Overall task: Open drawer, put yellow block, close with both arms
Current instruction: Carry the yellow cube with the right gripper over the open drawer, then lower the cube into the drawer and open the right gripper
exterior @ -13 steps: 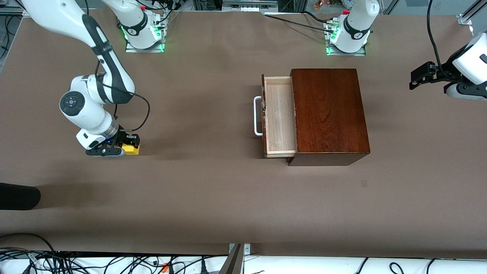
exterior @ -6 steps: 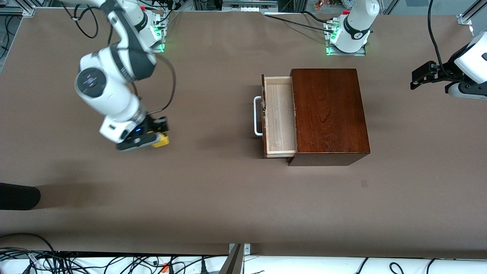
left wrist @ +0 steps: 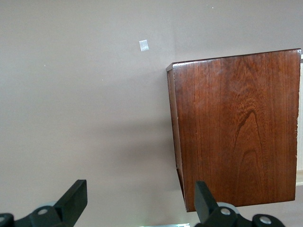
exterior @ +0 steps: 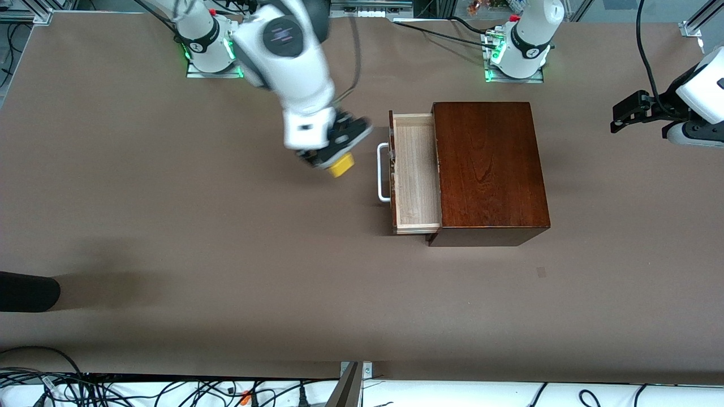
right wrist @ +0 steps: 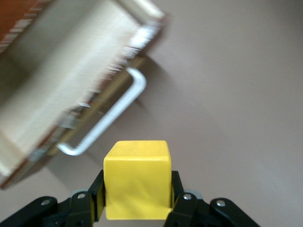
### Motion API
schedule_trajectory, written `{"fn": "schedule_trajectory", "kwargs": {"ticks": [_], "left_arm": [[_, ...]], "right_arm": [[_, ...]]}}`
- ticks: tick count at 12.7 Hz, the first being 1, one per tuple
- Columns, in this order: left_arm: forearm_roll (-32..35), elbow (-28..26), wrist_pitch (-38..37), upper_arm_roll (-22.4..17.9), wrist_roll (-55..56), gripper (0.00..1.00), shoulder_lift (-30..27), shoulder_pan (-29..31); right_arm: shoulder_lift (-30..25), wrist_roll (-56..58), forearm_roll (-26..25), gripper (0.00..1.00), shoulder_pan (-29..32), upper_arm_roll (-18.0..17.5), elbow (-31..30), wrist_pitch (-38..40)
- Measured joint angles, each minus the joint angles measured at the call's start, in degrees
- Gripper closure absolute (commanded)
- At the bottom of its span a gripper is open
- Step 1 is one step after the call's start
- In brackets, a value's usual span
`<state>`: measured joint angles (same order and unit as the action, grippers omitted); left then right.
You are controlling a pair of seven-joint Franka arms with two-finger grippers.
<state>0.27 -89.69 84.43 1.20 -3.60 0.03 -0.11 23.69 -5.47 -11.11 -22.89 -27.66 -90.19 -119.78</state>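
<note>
the right gripper [exterior: 332,154] is clamped on the yellow block [exterior: 341,165], carried over the brown table [exterior: 226,271] just short of the drawer's white handle [exterior: 383,172]. released too early, the block could strike the front panel instead of landing in the open drawer [exterior: 416,172]. the left gripper [left wrist: 137,208] waits open at the table's edge, past the mahogany box [exterior: 487,169].

No legible text, labels, brands, numbers or signs appear on any surface in the views.
</note>
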Motion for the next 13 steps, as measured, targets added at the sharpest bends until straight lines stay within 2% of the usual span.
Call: {"fn": "schedule_trajectory", "kwargs": {"ticks": [4, 6, 9, 13], "left_arm": [[0.00, 0.01, 0.00, -0.01, 0.00, 0.00, 0.00, 0.00], [0.00, 0.01, -0.01, -0.01, 0.00, 0.00, 0.00, 0.00], [0.00, 0.01, -0.02, -0.01, 0.00, 0.00, 0.00, 0.00], [0.00, 0.01, -0.02, -0.01, 0.00, 0.00, 0.00, 0.00]], "right_arm": [[9.17, 0.02, -5.79, 0.65, -10.85, 0.34, 11.81, 1.65], [11.89, 0.04, -9.59, 0.65, -14.40, 0.46, 16.07, 4.07], [13.91, 1.93, -14.24, 0.68, -16.48, 0.55, 17.44, 4.86], [16.59, 6.25, -17.06, 0.68, -16.72, 0.65, 17.61, 4.62]]}}
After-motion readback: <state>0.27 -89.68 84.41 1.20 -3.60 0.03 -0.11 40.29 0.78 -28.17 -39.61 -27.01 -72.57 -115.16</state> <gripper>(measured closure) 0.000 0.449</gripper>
